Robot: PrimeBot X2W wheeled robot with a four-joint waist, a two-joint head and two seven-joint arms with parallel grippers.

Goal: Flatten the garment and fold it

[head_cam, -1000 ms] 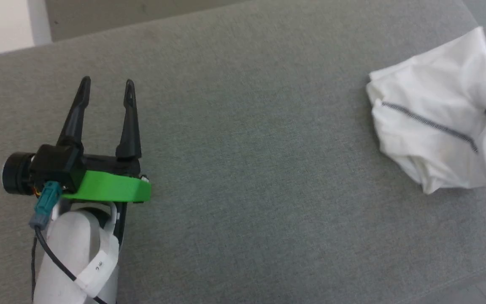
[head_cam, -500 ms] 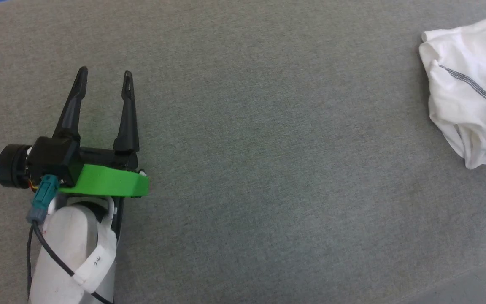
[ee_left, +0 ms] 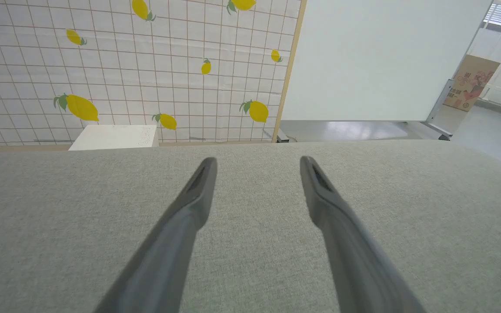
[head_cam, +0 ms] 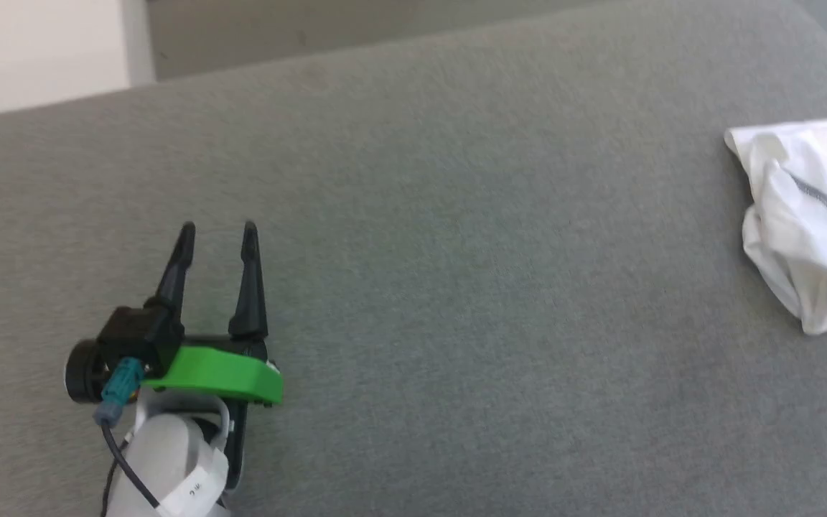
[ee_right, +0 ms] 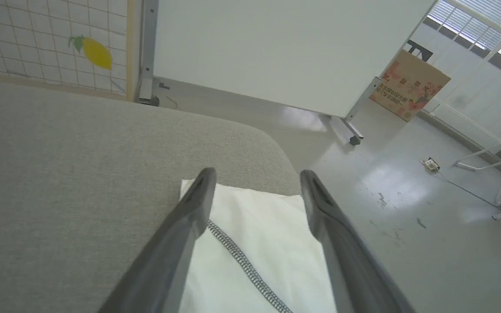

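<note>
Grey worktop (head_cam: 456, 215): fabric-covered, mostly bare.
Left hand (head_cam: 218, 230): fingers spread, empty, over bare fabric.
Garment (head_cam: 779, 194): loosely folded at far right, near the rounded corner.
Right hand (ee_right: 257, 174): spread wide above it, gripping nothing.
Risk: an outward pull could slide the thin cloth off the edge.

Head camera looks down on the grey cushion (head_cam: 456, 287); wrist cameras skim low across it, the right close over the garment (ee_right: 268, 234).
</note>
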